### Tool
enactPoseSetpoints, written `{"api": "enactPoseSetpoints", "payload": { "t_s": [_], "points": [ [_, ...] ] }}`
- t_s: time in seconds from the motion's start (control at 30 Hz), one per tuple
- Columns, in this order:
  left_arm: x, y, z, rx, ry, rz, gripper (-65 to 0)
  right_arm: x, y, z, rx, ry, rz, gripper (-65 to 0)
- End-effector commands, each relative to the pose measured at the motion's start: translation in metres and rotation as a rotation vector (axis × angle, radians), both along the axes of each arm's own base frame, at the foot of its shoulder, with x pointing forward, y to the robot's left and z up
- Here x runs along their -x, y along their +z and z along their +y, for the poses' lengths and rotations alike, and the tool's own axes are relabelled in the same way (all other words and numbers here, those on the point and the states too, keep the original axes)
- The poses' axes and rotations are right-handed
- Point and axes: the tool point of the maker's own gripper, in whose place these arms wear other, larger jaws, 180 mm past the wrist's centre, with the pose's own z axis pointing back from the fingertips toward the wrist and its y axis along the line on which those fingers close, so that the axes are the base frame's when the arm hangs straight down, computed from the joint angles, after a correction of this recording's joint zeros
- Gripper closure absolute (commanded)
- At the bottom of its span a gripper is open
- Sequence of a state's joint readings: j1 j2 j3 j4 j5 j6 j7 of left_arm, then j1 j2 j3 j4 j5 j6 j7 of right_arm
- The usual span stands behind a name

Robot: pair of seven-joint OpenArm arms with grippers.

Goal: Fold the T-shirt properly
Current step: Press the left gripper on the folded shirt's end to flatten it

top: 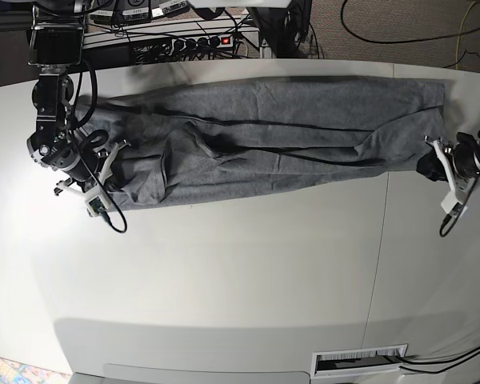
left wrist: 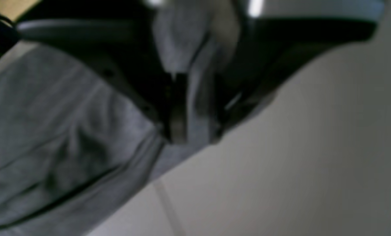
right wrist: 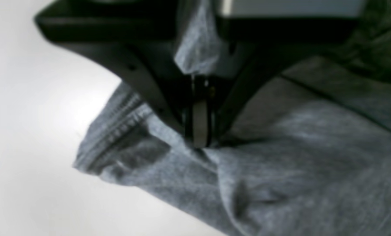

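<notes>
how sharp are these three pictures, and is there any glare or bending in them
Left wrist view: heavily blurred, the left tool and T-shirt are soft, with bright highlights along the top edge. Right wrist view: also soft, though the T-shirt's hem stitching still reads; the table glares white. Base view: sharpest, but wide-angle bowing curves the table edges, with glare at left.

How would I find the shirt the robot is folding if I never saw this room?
Look at the big white table. Across its far half, between the two arms, stretches the T-shirt. It is the only soft, creased grey cloth there, with no print.
</notes>
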State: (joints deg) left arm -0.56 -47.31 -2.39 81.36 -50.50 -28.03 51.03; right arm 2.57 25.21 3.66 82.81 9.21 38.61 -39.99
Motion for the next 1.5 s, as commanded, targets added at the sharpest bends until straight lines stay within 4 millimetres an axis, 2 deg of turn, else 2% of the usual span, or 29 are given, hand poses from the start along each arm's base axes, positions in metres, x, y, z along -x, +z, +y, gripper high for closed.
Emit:
{"api": "enactPoseSetpoints", "payload": {
  "t_s": [0.0, 0.1, 0.23, 0.33, 0.77, 0.93, 1.03, 1.1, 1.23, 1.3, 1.4, 1.47],
  "points": [
    [-0.01, 0.015, 0.013, -0.02, 0.032, -0.03, -17.7, -0.014, 0.018, -0.009, 0.015, -0.018, -0.062, 0.0],
    [-0.006, 0.008, 0.03, -0.078, 0.105, 0.014, -19.4, -0.015, 0.018, -0.013, 0.03, -0.038, -0.069, 0.0],
    [-0.001, -0.002, 0.066, -0.221, 0.227, 0.057, -19.4, -0.015, 0.018, -0.014, 0.035, -0.039, -0.068, 0.0],
    [0.009, -0.004, 0.073, -0.247, 0.228, 0.104, -19.4, -0.016, 0.018, -0.015, 0.041, -0.038, -0.069, 0.0],
    [0.019, 0.005, 0.073, -0.168, 0.223, 0.173, -19.4, -0.016, 0.017, -0.03, 0.137, -0.051, -0.069, 0.0],
    [0.015, 0.027, 0.075, -0.069, 0.251, 0.148, -19.4, -0.017, 0.018, -0.029, 0.135, -0.052, -0.073, 0.0],
    [0.014, 0.038, 0.077, 0.049, 0.277, 0.126, -19.4, -0.016, 0.018, -0.03, 0.14, -0.052, -0.073, 0.0],
    [0.023, 0.036, 0.076, 0.129, 0.288, 0.151, -19.4, -0.017, 0.018, -0.03, 0.142, -0.051, -0.073, 0.0],
    [0.052, 0.015, 0.075, 0.267, 0.326, 0.247, -19.4, -0.017, 0.018, -0.03, 0.142, -0.051, -0.074, 0.0],
    [0.061, 0.013, 0.071, 0.364, 0.324, 0.279, -19.4, -0.017, 0.018, -0.03, 0.141, -0.051, -0.075, 0.0],
    [0.078, 0.004, 0.074, 0.396, 0.312, 0.334, -23.8, -0.016, 0.018, -0.03, 0.142, -0.052, -0.073, 0.0],
    [0.083, 0.0, 0.076, 0.398, 0.313, 0.343, -26.7, -0.016, 0.018, -0.03, 0.141, -0.052, -0.073, 0.0]
  ]
}}
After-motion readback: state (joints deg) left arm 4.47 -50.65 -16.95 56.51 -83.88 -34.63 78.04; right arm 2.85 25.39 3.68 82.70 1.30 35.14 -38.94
